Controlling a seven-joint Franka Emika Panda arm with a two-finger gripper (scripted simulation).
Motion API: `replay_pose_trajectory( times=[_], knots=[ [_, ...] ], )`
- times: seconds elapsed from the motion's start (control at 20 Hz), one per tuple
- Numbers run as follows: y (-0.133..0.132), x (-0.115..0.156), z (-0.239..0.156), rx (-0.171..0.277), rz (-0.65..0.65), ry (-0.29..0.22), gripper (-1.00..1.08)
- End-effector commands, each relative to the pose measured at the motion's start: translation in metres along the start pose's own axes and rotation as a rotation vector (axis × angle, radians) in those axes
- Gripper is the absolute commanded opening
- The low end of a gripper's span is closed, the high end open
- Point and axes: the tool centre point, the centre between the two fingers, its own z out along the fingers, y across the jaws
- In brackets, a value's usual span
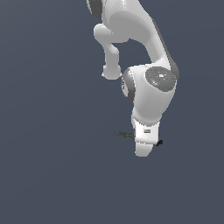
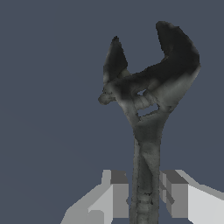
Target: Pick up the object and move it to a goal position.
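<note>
While the arm is hanging low in the exterior view, the object [image 1: 124, 134] is sticking out sideways from the tool [image 1: 144, 146]. The wrist view is showing the tool [image 2: 144, 194] clamping the handle; no goal is showing, so carrying seemingly remains.

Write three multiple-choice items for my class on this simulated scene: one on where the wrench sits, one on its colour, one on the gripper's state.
1. Where is the wrench handle?
A. between the fingers
B. lying far from the arm
C. on a shelf

2. What colour is the wrench?
A. red
B. dark grey-black
C. yellow

3. What is the gripper doing?
A. spread wide, empty
B. out of view
C. closing around the wrench

Key:
1 A: the wrench handle runs between both fingers.
2 B: its head is dark.
3 C: the gripper fingers flank the handle closely.
</note>
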Motion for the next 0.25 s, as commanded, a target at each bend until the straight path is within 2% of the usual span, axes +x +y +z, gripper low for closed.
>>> replay_pose_trajectory(
  times=[0.0,0.2],
  knots=[
    [0.0032,0.0012,-0.0032,0.000,0.000,-0.001,-1.00],
    [0.0048,0.0019,-0.0047,0.000,0.000,-0.001,-1.00]
  ],
)
